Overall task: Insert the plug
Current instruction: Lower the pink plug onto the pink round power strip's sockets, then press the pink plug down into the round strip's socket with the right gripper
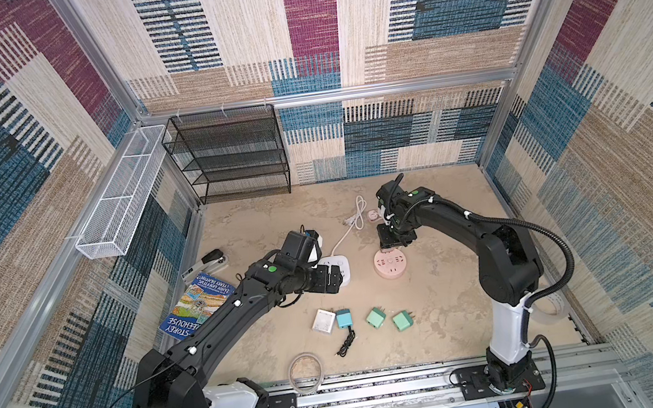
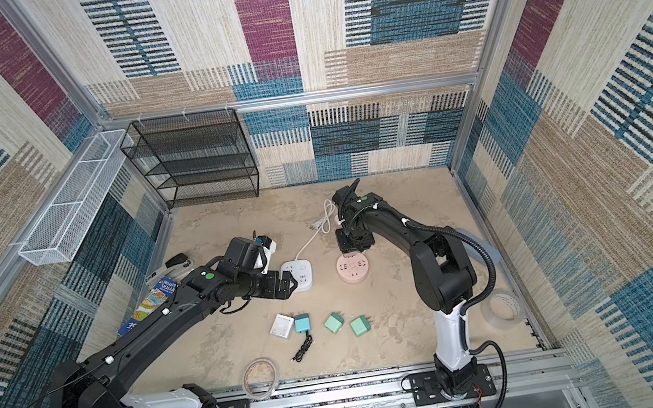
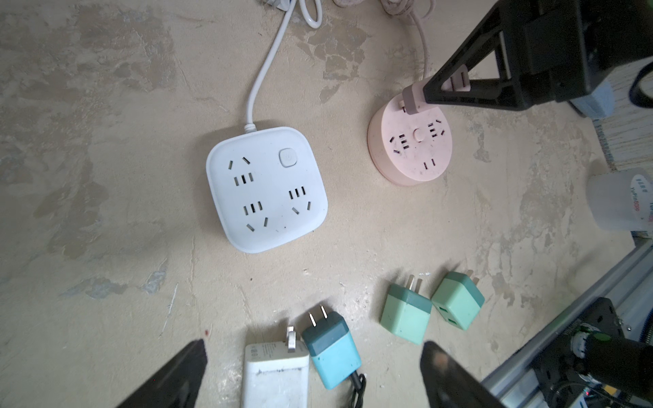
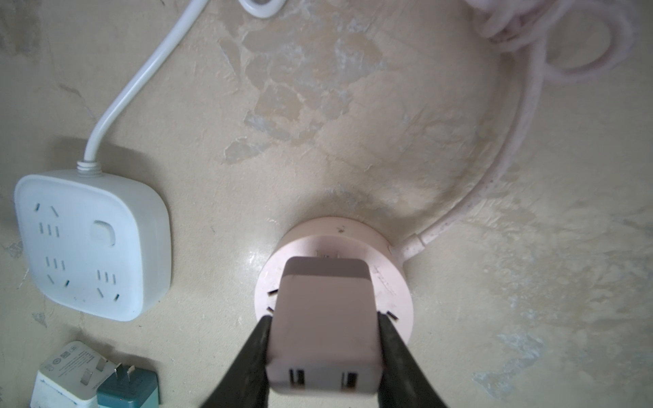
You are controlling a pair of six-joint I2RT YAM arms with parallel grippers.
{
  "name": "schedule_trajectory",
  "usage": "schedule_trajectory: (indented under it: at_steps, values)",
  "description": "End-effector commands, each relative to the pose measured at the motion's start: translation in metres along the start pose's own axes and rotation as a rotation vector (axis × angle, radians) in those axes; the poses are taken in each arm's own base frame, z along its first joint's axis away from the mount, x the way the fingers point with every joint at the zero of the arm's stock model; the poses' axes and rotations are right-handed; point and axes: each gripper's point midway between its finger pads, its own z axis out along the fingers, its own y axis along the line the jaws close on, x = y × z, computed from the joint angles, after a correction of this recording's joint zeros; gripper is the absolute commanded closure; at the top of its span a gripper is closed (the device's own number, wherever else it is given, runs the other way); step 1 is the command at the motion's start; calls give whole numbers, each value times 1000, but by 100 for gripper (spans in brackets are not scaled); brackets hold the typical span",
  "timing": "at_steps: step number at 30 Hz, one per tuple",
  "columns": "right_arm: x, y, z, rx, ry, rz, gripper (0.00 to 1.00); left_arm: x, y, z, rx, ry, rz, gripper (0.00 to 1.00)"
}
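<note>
Pink plug pinched across flat sides by right gripper, tilted, prongs at pink round socket top, seemingly not seated. Likely light, rigid, smooth-shelled, slip-prone; side hold good. Left gripper spread wide, empty, near white strip.

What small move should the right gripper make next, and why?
Probably press the pink plug further down into the round pink socket: the right gripper is shut on it, and its prongs meet the socket's top yet are partly visible.
</note>
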Motion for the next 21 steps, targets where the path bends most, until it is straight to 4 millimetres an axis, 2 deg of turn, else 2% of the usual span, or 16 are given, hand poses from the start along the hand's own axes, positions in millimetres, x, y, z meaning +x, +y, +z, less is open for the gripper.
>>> schedule_trajectory:
  at_steps: [1, 14, 21]
  values:
    - [7, -5, -5, 29, 16, 6, 100, -3, -1, 2, 6, -11, 7, 1]
    - [10, -5, 3, 22, 31, 3, 100, -1, 0, 4, 2, -4, 6, 1]
    - [11, 2, 0, 9, 37, -11, 100, -1, 1, 4, -2, -5, 6, 1]
